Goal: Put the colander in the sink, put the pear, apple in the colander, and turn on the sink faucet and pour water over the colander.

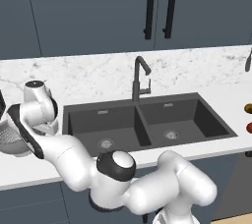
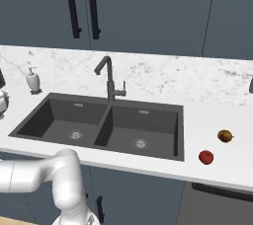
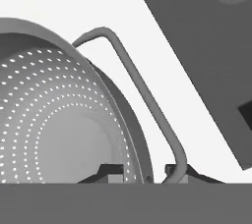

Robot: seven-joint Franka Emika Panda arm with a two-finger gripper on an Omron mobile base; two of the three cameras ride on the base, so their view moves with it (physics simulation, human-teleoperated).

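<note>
The sink (image 3: pixel 206 56) lies empty just beyond the gripper (image 3: pixel 144 171), past a strip of white counter (image 3: pixel 147 26). The colander (image 3: pixel 59 120) sits on that counter, its rim pinched between the closed jaws beside the handle (image 3: pixel 142 95). Gripped at one edge, it could tilt or slip when lifted.

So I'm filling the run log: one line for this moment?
gripper: shut on colander rim | colander: on counter, left of sink | pear, apple: counter, right
</note>
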